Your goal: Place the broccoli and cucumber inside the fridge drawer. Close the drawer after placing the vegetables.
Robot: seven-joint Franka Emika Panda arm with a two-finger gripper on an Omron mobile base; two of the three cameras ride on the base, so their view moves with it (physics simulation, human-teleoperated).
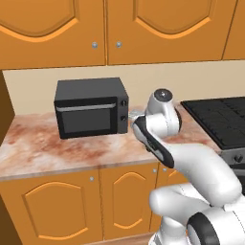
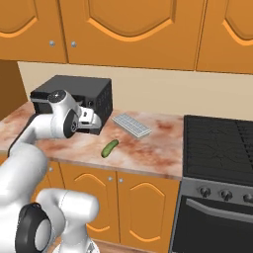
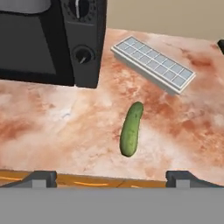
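The cucumber (image 3: 131, 129) lies on the marbled counter (image 3: 52, 127), a smooth dark-green oval pointing away from me. It also shows near the counter's front edge in the right base view, cucumber (image 2: 109, 147). My gripper (image 3: 113, 179) hovers above and in front of it. Its fingertips (image 3: 41, 178) stand wide apart, open, with nothing between them. The broccoli and the fridge drawer are out of view.
A black microwave (image 1: 91, 107) (image 2: 74, 96) (image 3: 48, 39) stands on the counter just left of the cucumber. A white ice-cube tray (image 2: 131, 125) (image 3: 153, 64) lies behind the cucumber. A black stove (image 2: 217, 148) (image 1: 217, 119) borders the counter on the right. Orange cabinets hang overhead.
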